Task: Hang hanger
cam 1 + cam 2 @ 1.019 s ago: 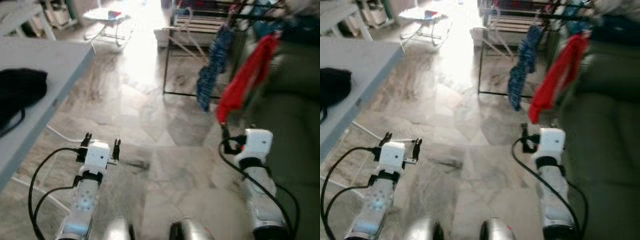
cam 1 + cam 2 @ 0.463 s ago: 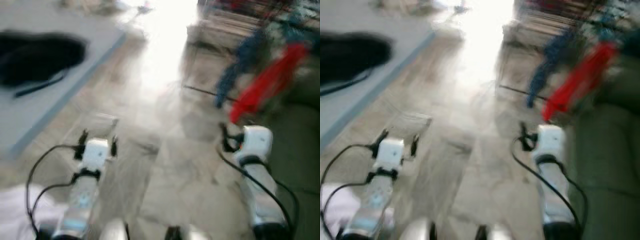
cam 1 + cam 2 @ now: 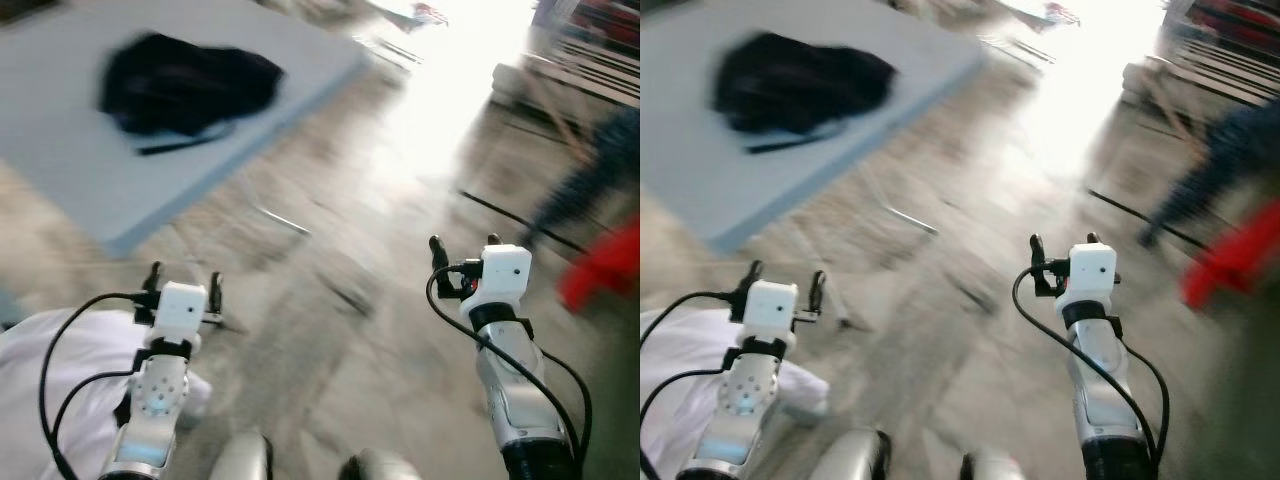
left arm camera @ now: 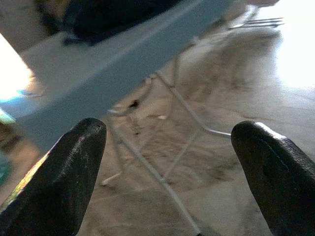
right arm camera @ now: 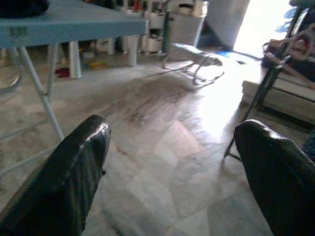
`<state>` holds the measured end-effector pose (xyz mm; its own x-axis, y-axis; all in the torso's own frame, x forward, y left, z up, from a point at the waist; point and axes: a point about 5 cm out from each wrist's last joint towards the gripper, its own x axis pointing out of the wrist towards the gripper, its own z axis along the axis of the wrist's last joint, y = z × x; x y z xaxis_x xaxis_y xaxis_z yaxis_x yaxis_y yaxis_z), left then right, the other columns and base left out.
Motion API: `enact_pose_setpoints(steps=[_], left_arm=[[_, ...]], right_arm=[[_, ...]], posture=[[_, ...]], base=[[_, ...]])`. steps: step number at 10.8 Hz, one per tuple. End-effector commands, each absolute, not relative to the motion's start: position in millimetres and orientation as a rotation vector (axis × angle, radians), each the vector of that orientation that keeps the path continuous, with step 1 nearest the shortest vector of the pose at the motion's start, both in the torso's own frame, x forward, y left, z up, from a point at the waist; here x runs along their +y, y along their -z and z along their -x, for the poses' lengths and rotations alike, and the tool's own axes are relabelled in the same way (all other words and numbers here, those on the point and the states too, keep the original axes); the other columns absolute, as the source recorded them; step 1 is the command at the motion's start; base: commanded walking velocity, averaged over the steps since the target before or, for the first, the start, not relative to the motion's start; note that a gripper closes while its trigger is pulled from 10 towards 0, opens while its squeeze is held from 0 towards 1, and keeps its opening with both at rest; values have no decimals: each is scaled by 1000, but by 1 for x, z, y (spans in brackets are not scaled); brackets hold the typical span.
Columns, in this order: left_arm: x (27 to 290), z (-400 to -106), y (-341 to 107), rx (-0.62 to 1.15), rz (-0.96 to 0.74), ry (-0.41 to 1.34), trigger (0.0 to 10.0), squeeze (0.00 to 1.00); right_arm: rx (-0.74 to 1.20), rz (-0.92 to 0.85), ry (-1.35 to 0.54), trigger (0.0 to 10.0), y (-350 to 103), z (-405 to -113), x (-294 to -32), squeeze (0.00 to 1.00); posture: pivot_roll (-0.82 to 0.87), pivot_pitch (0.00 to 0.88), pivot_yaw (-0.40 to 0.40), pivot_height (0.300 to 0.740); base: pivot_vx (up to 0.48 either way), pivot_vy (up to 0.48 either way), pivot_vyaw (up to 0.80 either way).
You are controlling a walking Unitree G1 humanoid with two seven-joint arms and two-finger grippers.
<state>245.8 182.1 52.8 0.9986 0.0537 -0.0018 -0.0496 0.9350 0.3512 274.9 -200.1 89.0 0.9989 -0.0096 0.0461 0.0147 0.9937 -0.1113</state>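
Standing apart over the marble floor (image 3: 330, 330), both grippers are held out in front of the body with nothing between their fingers: the left gripper (image 3: 183, 281) has its two black fingers spread, and the right gripper (image 3: 463, 243) is spread as well, which the wrist views confirm (left fingers (image 4: 64, 172) and right fingers (image 5: 74, 167) sit wide at either edge with bare floor between them). Ahead and to the left lies a pale blue-grey table (image 3: 90, 180) on thin white legs (image 4: 182, 103), with a black bag (image 3: 185, 85) resting on its top. A white cloth (image 3: 60, 380) lies under the left arm. Far to the right, heavily blurred, a red garment (image 3: 605, 270) and a blue garment (image 3: 590, 180) hang near a dark rack frame (image 5: 266, 93). No hanger can be made out clearly in the blur, so where it sits I cannot tell. A white bouncer seat (image 5: 194, 56) stands on the floor near the bright doorway.
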Motion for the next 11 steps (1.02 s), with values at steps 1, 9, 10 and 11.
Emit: enact_pose_setpoints(steps=[1,9,10,11], left_arm=[[181,-244,-51,20,-360,-49,10000,0],[200,-248,-54,33,-388,-167,10000,0],[200,-247,-54,31,-375,-158,10000,0],[199,-247,-55,27,-369,-157,10000,0]], right_arm=[[-42,112,21,10000,-88,-273,-202,0],[-39,101,-18,10000,-87,-276,-194,0],[-39,95,-23,10000,-87,-275,-193,0],[-36,87,-23,10000,-86,-276,-193,0]], posture=[[-10,108,-47,740],[8,120,-51,740],[8,120,-51,740],[9,121,-53,740]], base=[[0,0,800],[0,0,800],[0,0,556],[0,0,0]])
